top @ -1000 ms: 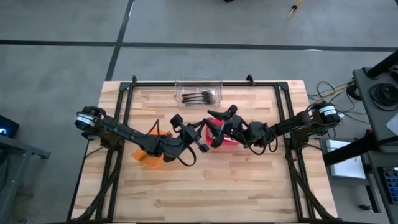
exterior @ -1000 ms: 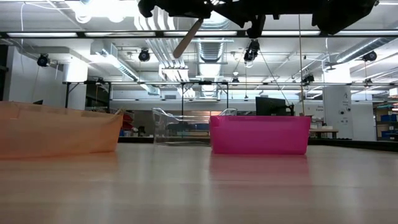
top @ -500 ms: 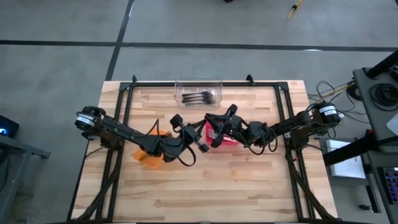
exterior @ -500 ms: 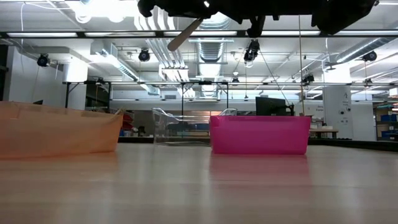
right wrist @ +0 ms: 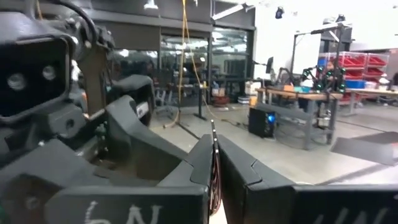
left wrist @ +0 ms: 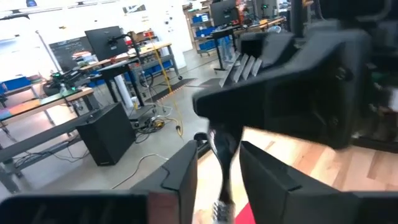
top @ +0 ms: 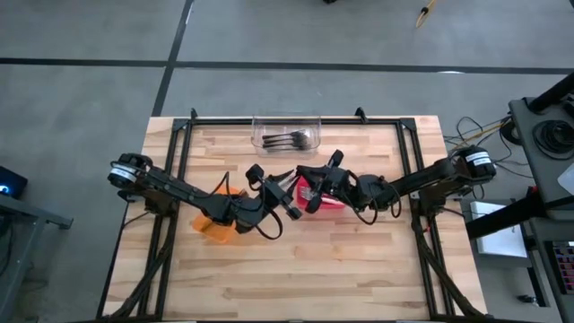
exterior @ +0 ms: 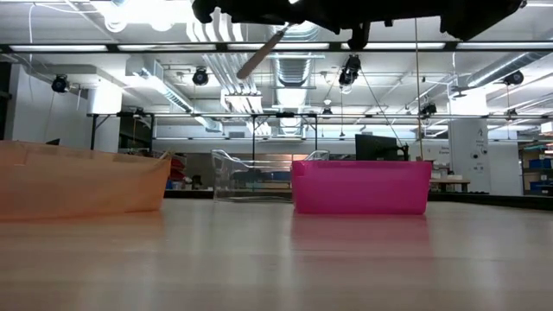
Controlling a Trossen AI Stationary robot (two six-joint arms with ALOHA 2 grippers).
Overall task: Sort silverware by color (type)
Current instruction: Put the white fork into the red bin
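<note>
Both grippers meet high above the red bin (top: pixel 327 201). The right gripper (right wrist: pixel 214 163) clamps a fork (left wrist: pixel 224 158). The left gripper (left wrist: pixel 219 169) has its jaws parted around it.

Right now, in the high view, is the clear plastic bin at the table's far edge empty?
No. The clear plastic bin holds several dark forks.

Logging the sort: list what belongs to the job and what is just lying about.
Job: fork in right claw, left claw open around it; forks in clear bin; orange bin; red bin.
Lying about: cables beside the table.
</note>
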